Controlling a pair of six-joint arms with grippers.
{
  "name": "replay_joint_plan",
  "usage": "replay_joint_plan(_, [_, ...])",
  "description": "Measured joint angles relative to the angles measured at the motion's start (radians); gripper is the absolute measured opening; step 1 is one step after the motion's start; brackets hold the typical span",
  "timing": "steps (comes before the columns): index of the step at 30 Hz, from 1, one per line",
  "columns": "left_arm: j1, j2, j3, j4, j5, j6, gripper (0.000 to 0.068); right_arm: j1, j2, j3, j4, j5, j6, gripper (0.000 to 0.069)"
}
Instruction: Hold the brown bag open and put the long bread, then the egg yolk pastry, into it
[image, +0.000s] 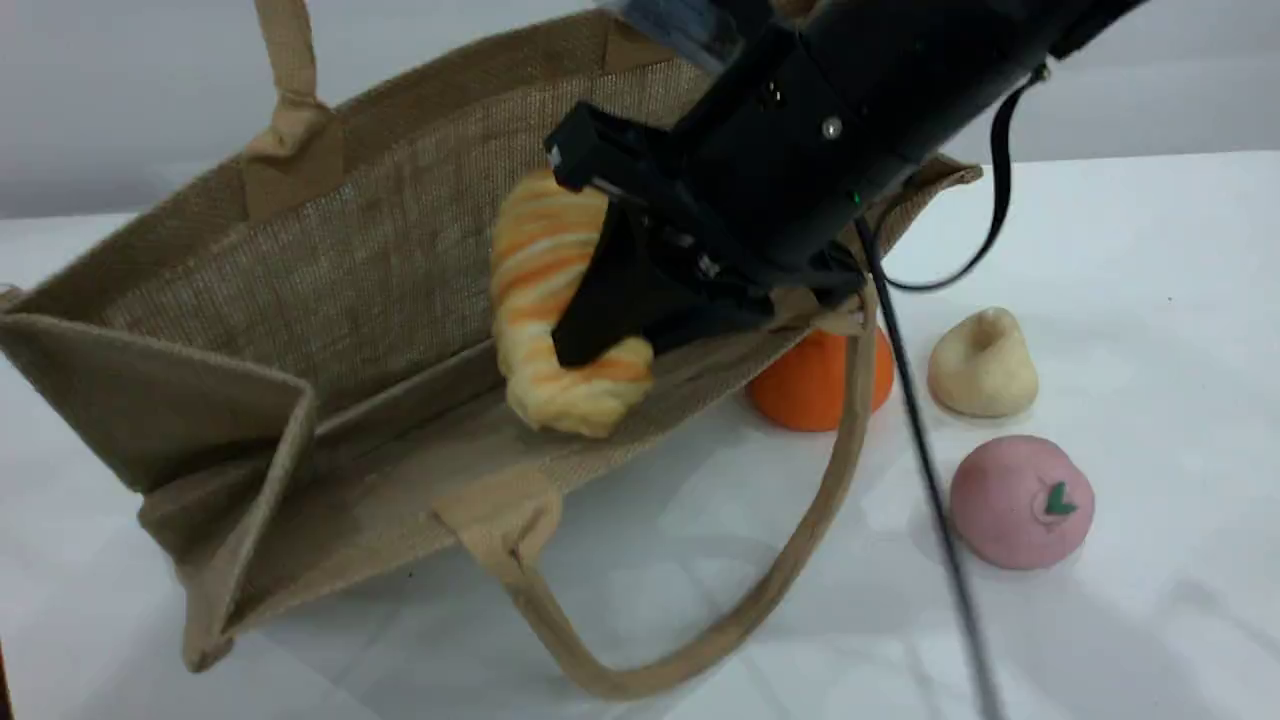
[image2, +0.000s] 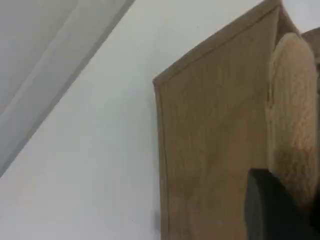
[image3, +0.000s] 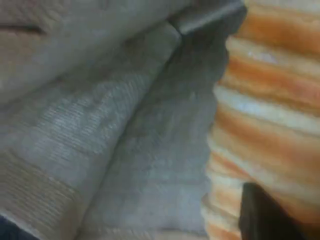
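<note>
While right gripper (image: 578, 345) clamps striped long bread (image: 545, 260), woven brown bag (image: 330, 250) gapes.

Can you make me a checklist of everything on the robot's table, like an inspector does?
Surface: white table, no spills.
Job's things: brown bag on its side, mouth open; long bread inside its mouth; egg yolk pastry outside, on the table.
Clutter: orange fruit beside the bag; pink peach near the pastry.
Tools: right tool shut on the long bread; left tool shut, what it grips unseen.
Cables: black cable hangs from the right arm.
Surroundings: plain pale wall.
</note>
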Motion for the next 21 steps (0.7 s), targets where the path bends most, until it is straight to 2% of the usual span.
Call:
replay_joint_plan(4, [0.000, 0.000, 0.000, 0.000, 0.002, 0.000, 0.0086, 0.000, 0.000, -0.022, 0.001, 0.002, -0.011, 0.0103])
replay_joint_plan(7, [0.000, 0.000, 0.000, 0.000, 0.004, 0.000, 0.0086, 0.000, 0.000, -0.025, 0.008, 0.001, -0.034, 0.0154])
replay_joint_plan(13, [0.000, 0.000, 0.000, 0.000, 0.004, 0.001, 0.0085, 0.000, 0.000, -0.025, 0.023, -0.025, -0.053, 0.0329])
replay_joint_plan(16, [0.000, 0.000, 0.000, 0.000, 0.004, 0.001, 0.0085, 0.000, 0.000, -0.025, 0.024, -0.028, -0.065, 0.0393])
replay_joint_plan(21, [0.000, 0.000, 0.000, 0.000, 0.006, 0.001, 0.0085, 0.000, -0.001, -0.025, 0.029, -0.028, -0.072, 0.0426])
